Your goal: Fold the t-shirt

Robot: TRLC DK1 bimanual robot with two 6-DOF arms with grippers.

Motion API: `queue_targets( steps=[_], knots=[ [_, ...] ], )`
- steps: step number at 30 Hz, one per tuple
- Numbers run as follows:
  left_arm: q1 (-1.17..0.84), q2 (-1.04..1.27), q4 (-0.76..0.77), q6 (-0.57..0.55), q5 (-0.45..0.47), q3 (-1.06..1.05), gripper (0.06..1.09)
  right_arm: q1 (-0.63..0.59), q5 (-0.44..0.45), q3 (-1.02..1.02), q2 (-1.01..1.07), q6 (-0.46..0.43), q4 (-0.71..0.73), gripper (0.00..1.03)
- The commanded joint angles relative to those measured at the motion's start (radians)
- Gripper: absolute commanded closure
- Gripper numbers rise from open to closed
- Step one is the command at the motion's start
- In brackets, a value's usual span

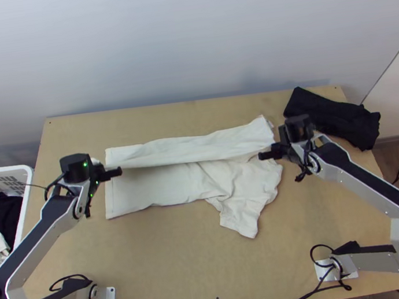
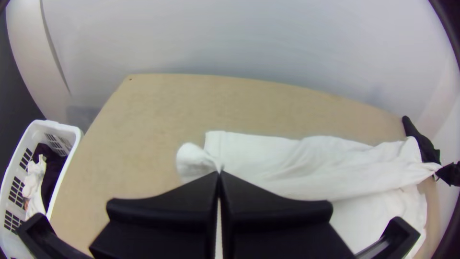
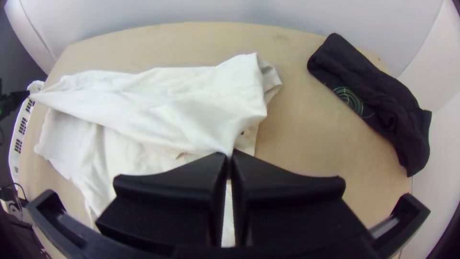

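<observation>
The white t-shirt (image 1: 157, 186) lies across the middle of the table, its far part raised as a flap over the rest, with a sleeve-like piece sticking out toward the near edge. At the flap's left end is my left gripper (image 1: 119, 171); in the left wrist view the same gripper (image 2: 219, 173) is shut on a bit of white cloth. My right gripper (image 1: 262, 156) is at the flap's right end; in the right wrist view this gripper (image 3: 229, 154) is shut on the t-shirt (image 3: 191, 110), which stretches taut between both grippers.
A folded black garment (image 1: 335, 115) lies at the table's far right corner. A white basket (image 1: 24, 171) holding dark and white clothes stands beyond the table's left edge. Cables (image 1: 311, 296) run along the near edge by the arms' bases.
</observation>
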Motion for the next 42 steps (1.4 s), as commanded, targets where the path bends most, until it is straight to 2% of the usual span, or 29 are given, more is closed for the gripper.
queue_targets(
  steps=[1, 12, 13, 14, 15, 17, 18, 20, 24, 29, 35, 41, 42],
  knots=[
    [0.004, -0.020, 0.021, -0.001, -0.001, -0.081, 1.05, 0.002, 0.001, -0.077, -0.021, -0.002, 0.009, 1.00],
    [0.008, -0.013, 0.051, 0.003, -0.001, -0.153, 1.05, -0.001, 0.001, -0.134, -0.030, -0.005, 0.014, 0.99],
    [0.014, -0.016, 0.052, -0.003, -0.001, -0.158, 1.00, -0.001, 0.002, -0.134, -0.033, -0.005, 0.015, 0.96],
    [0.021, -0.020, 0.052, -0.017, -0.001, -0.161, 0.82, -0.001, 0.002, -0.132, -0.033, -0.005, 0.015, 0.85],
    [0.022, -0.030, 0.052, -0.050, -0.001, -0.161, 0.60, -0.001, 0.002, -0.129, -0.033, -0.002, 0.015, 0.61],
    [0.037, -0.031, 0.051, -0.087, 0.002, -0.153, 0.29, -0.001, 0.002, -0.132, -0.044, 0.011, 0.015, 0.17],
    [0.040, -0.025, 0.037, -0.113, 0.002, -0.147, 0.18, -0.002, 0.001, -0.128, -0.044, 0.014, 0.014, 0.05],
    [0.039, -0.019, 0.023, -0.132, 0.008, -0.138, 0.11, -0.005, 0.001, -0.114, -0.043, 0.014, 0.011, 0.03],
    [0.037, -0.043, -0.017, -0.156, 0.010, -0.113, 0.11, -0.022, 0.001, -0.068, -0.064, 0.029, -0.025, 0.03],
    [0.031, -0.111, -0.267, -0.158, 0.033, -0.033, 0.11, -0.048, 0.001, 0.023, -0.122, 0.044, -0.089, 0.03],
    [-0.004, -0.228, -0.453, -0.156, 0.100, -0.072, 0.12, -0.054, 0.001, 0.061, -0.176, 0.049, -0.135, 0.03],
    [-0.072, -0.243, -0.516, -0.196, 0.114, -0.142, 0.13, -0.054, 0.001, 0.040, -0.222, 0.052, -0.169, 0.03],
    [-0.079, -0.243, -0.519, -0.199, 0.114, -0.150, 0.15, -0.054, 0.001, 0.038, -0.228, 0.051, -0.174, 0.03]
  ],
)
